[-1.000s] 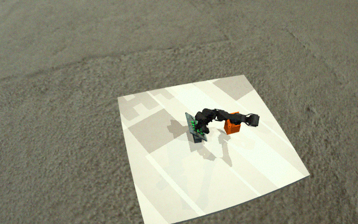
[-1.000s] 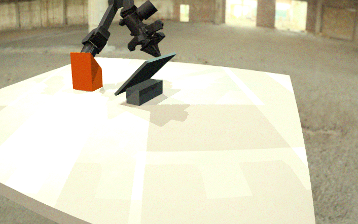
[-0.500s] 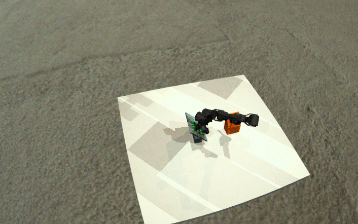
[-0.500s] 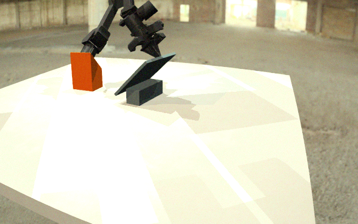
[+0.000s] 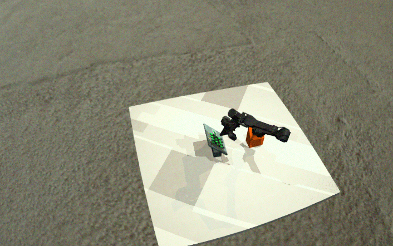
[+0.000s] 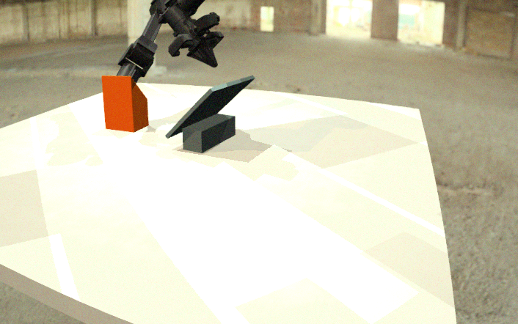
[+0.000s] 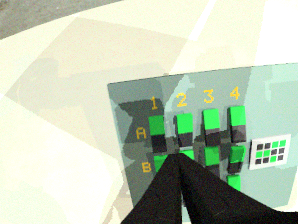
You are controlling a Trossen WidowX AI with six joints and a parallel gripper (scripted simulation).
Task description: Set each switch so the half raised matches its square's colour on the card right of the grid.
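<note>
Switch panel [image 5: 207, 136] [image 6: 210, 100] [image 7: 132, 92], grey-green, one piece, the landmark of this entry — tilted, its far edge raised, on a dark block [image 5: 216, 152] [image 6: 213, 133] that stands on the pale table top [image 5: 231, 191] [image 6: 191, 229] [image 7: 60, 150]. On the panel's face: rocker switches, each with a green half and a dark grey half, under yellow column numbers 1 to 4 along the panel's far side; row letters A and B at its left side. Row A, complete to view — switch A1 [image 7: 157, 134], switch A2 [image 7: 185, 130], switch A3 [image 7: 211, 127] and switch A4 [image 7: 237, 124], green halves farther from the arm. Lower rows partly hidden behind the gripper in the wrist view; which halves stand raised there, cannot be told. Small white card [image 7: 270, 152], fixed on the panel's right part, beside the grid: far row dark, dark, green, green; middle row green, green, dark, dark; near row dark, dark, green, dark. Gripper [image 5: 221, 134] [image 6: 216, 65] [image 7: 176, 160], black, one, above the panel and apart from it; fingers drawn together to a narrow point, nothing between them. Arm [image 5: 260, 124] [image 6: 139, 55], black, reaching toward the panel from its near side. Orange base block [image 5: 255, 142] [image 6: 118, 105], on the table top, apart from the panel on that same near side.
</note>
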